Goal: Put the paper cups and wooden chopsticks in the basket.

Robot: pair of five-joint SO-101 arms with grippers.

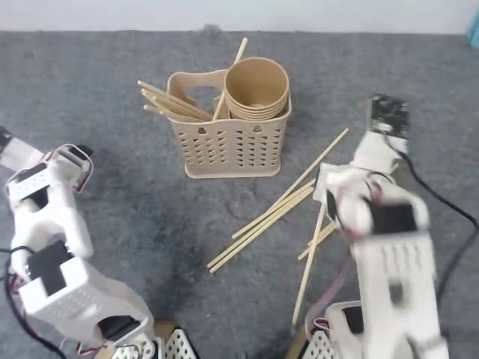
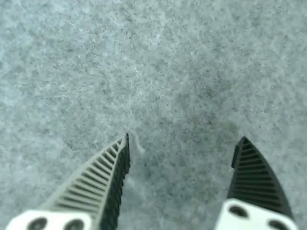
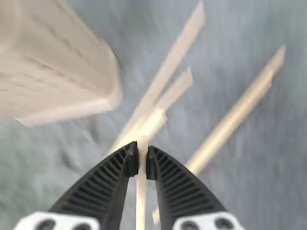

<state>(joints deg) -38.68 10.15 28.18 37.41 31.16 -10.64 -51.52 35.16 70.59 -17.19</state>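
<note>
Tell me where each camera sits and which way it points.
High view: fixed above, looking down on the table, basket, paper cups, loose chopsticks, left arm and right arm.
Left wrist view: on the left arm, facing bare table past its open left gripper.
Right wrist view: on the right arm, facing its right gripper, shut on a chopstick.
Shared by high and right wrist views: basket, loose chopsticks.
</note>
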